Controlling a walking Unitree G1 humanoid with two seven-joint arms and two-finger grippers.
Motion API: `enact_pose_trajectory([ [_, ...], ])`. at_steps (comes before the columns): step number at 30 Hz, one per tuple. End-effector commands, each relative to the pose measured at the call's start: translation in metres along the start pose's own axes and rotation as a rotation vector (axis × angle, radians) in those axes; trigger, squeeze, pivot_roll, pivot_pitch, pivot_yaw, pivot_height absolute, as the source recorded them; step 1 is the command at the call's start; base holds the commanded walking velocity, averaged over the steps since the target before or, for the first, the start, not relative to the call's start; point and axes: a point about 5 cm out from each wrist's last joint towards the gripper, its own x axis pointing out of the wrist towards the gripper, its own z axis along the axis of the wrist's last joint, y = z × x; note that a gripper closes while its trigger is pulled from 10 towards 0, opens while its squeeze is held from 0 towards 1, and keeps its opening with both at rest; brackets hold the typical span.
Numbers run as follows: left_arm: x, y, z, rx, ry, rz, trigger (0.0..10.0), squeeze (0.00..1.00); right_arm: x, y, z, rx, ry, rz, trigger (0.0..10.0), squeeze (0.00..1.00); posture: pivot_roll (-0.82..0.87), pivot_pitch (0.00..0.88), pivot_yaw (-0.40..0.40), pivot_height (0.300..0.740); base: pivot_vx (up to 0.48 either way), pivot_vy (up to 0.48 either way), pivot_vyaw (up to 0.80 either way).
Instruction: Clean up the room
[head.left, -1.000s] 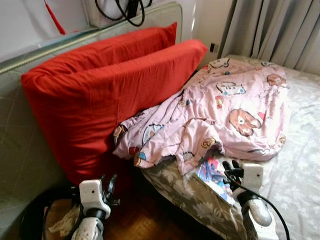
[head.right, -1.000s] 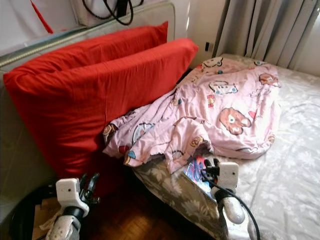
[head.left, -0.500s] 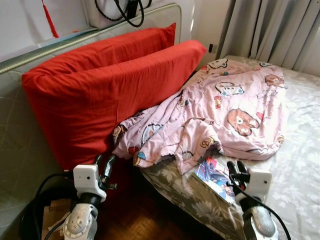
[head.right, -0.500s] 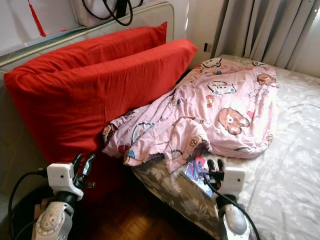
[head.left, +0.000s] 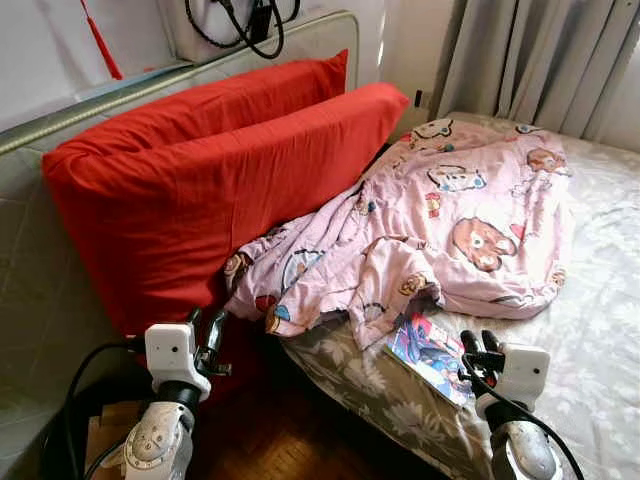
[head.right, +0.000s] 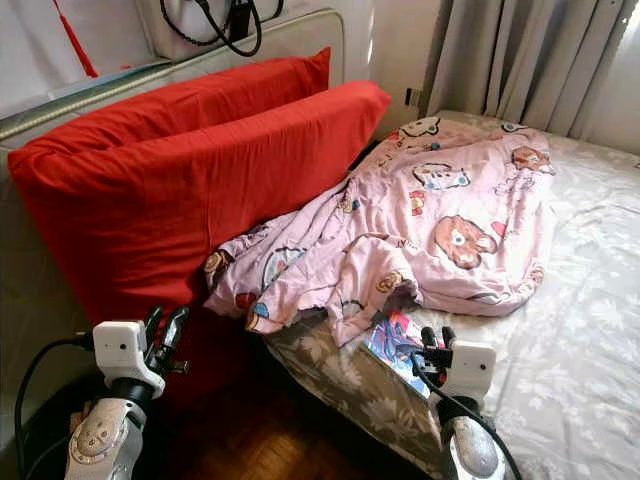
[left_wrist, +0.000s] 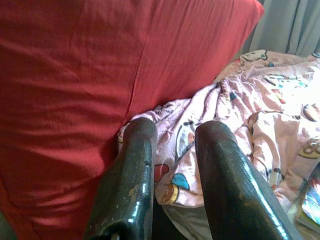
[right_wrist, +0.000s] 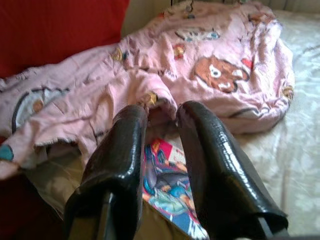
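Where curtains (head.left: 540, 55) hang, rumpled bed (head.left: 610, 300).

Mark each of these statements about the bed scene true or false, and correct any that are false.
1. The pink blanket lies crumpled on the bed. True.
2. The colourful book is held in the right tool. False: the book lies on the bed near its edge, partly tucked under the blanket, and the right tool hovers beside it with fingers apart and nothing between them.
3. Two red pillows lean against the headboard. True.
4. The left tool is gripping a pillow. False: it is open, low in front of the pillows and holding nothing.
5. The curtains behind the bed are red. False: they are grey.
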Motion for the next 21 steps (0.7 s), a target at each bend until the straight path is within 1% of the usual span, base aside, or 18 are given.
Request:
enact_pose_trajectory([
  [1, 0.0026, -0.0014, 0.0056, -0.011, -0.019, 0.000, 10.0, 0.00, 0.0038, 0.0016, 0.0063, -0.011, -0.015, 0.005, 10.0, 0.00, -0.03, 0.000, 0.044, 0.725, 0.000, 0.000, 0.00],
  [2, 0.0023, -0.0015, 0.0052, -0.012, -0.017, 0.000, 10.0, 0.00, 0.0043, 0.0020, 0.0062, -0.012, -0.015, 0.007, 10.0, 0.00, -0.03, 0.000, 0.044, 0.720, 0.000, 0.000, 0.00],
  [3, 0.0011, -0.0014, 0.0036, -0.017, -0.012, 0.000, 10.0, 0.00, 0.0055, 0.0037, 0.0059, -0.016, -0.013, 0.012, 10.0, 0.00, -0.03, 0.000, 0.043, 0.705, 0.000, 0.000, 0.00],
  [4, 0.0011, -0.0014, 0.0036, -0.017, -0.012, 0.000, 10.0, 0.00, 0.0055, 0.0037, 0.0059, -0.016, -0.013, 0.012, 10.0, 0.00, -0.03, 0.000, 0.043, 0.705, 0.000, 0.000, 0.00],
  [7, 0.0023, -0.0012, 0.0042, -0.018, -0.011, -0.001, 10.0, 0.00, 0.0067, 0.0051, 0.0074, -0.012, -0.024, 0.022, 10.0, 0.00, -0.02, 0.000, 0.043, 0.685, 0.000, 0.000, 0.00],
  [9, 0.0035, -0.0018, 0.0051, -0.017, -0.011, -0.005, 10.0, 0.00, 0.0073, 0.0058, 0.0093, -0.007, -0.036, 0.025, 10.0, 0.00, -0.02, 0.000, 0.041, 0.685, 0.000, 0.000, 0.00],
  [12, 0.0054, -0.0023, 0.0064, -0.016, -0.011, -0.010, 10.0, 0.00, 0.0087, 0.0060, 0.0092, -0.014, -0.024, 0.019, 10.0, 0.00, -0.02, 0.000, 0.036, 0.685, 0.000, 0.000, 0.00],
  [21, 0.0044, -0.0025, 0.0060, -0.014, -0.006, -0.008, 10.0, 0.00, 0.0095, 0.0103, 0.0087, -0.011, -0.021, 0.022, 10.0, 0.00, -0.01, 0.000, 0.033, 0.685, 0.000, 0.000, 0.00],
])
